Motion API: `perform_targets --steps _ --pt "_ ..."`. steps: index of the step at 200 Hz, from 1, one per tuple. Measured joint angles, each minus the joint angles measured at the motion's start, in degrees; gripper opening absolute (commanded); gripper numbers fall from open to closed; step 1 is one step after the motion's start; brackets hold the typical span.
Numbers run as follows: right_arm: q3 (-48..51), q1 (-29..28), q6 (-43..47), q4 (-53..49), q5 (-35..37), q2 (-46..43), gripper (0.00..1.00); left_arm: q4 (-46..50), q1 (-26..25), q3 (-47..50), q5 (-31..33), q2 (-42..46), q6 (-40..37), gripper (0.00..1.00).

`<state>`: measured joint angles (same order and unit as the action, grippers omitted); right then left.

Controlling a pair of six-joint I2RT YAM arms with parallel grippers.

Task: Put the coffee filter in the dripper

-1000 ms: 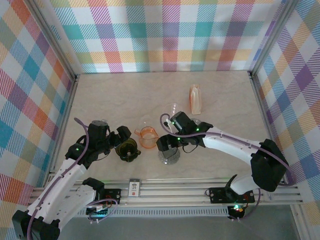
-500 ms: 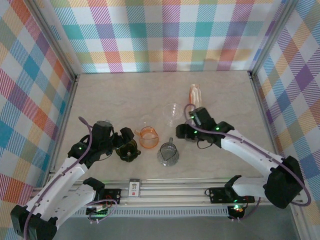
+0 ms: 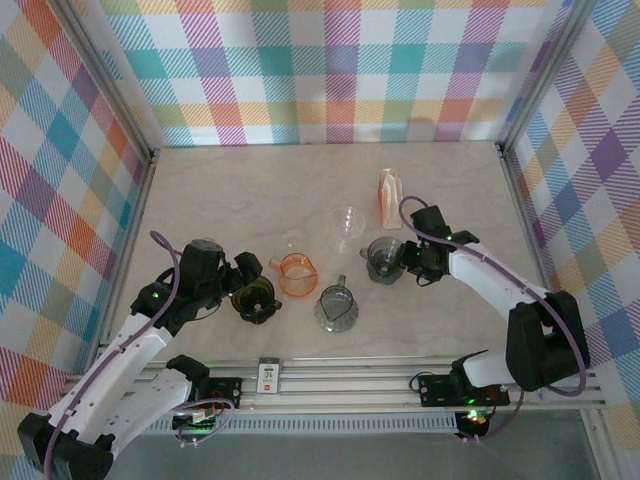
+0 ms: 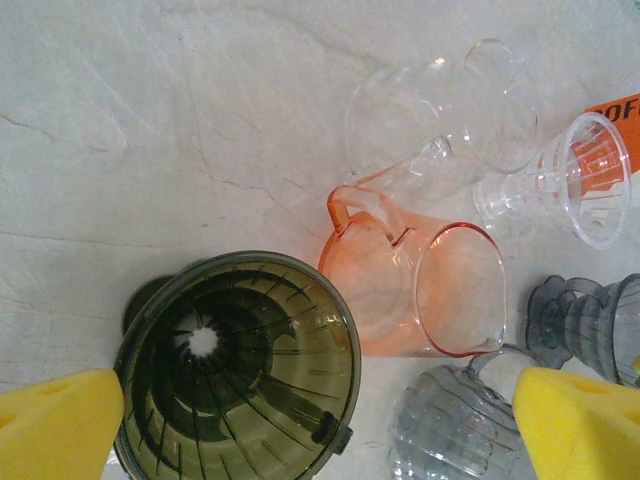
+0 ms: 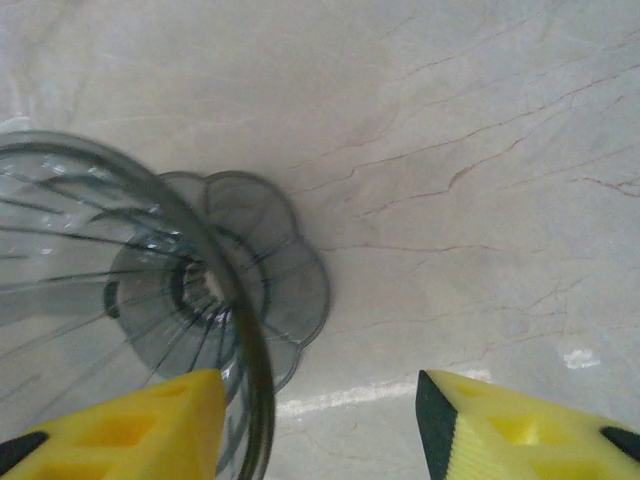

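Note:
The coffee filter pack (image 3: 390,197), orange and white, stands at the back right, apart from both grippers. A grey dripper (image 3: 382,259) sits in front of it. My right gripper (image 3: 407,258) is at that dripper's right side. In the right wrist view the grey dripper's (image 5: 200,290) rim runs just inside the left finger of my right gripper (image 5: 320,388), whose jaws stand apart. My left gripper (image 3: 238,282) hangs open over a dark olive dripper (image 3: 255,300). In the left wrist view this olive dripper (image 4: 240,370) lies between the wide-spread pads of the left gripper (image 4: 318,432).
An orange jug (image 3: 296,273), a grey ribbed jug (image 3: 337,306) and a clear glass dripper (image 3: 347,222) stand in the middle of the table. Checked walls close in the left, back and right sides. A metal rail (image 3: 330,375) runs along the front.
My right arm has swung from the ribbed jug back and to the right, to the grey dripper's side, and its jaws have narrowed. The left arm has hardly moved.

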<state>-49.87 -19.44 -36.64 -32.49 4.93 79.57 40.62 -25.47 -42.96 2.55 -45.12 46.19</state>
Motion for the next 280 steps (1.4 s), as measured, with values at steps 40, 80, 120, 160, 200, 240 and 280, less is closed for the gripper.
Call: perform_targets --steps 40,80,120,160,200,240,280 --pt "-1.49 0.28 0.33 1.6 -1.4 3.41 0.3 0.72 -0.02 0.0 0.15 0.5 -0.61 1.0" --pt "-2.23 0.33 1.29 2.75 -3.17 3.96 0.05 1.36 0.0 0.0 0.09 0.33 -0.7 1.0" --pt "-3.32 0.37 3.26 2.25 -3.5 3.8 0.0 1.31 0.0 -0.57 -0.81 -2.47 -1.49 1.0" --pt "-4.33 0.37 5.38 -1.81 -5.4 -0.26 0.0 1.33 0.0 -1.11 -1.6 -3.45 -2.14 1.0" --pt "-8.98 -0.37 7.19 -5.92 -9.55 -6.12 0.0 1.31 0.0 -1.2 -1.7 -3.45 -2.36 1.0" --pt "-13.2 -7.63 7.8 -10.43 -13.53 -7.96 0.0 1.31 0.0 -1.25 -2.54 -3.45 -2.78 1.0" --pt "-15.65 -15.96 7.72 -13.05 -17.29 -7.37 0.0 1.29 0.0 -1.25 -2.97 -3.45 -2.78 1.0"
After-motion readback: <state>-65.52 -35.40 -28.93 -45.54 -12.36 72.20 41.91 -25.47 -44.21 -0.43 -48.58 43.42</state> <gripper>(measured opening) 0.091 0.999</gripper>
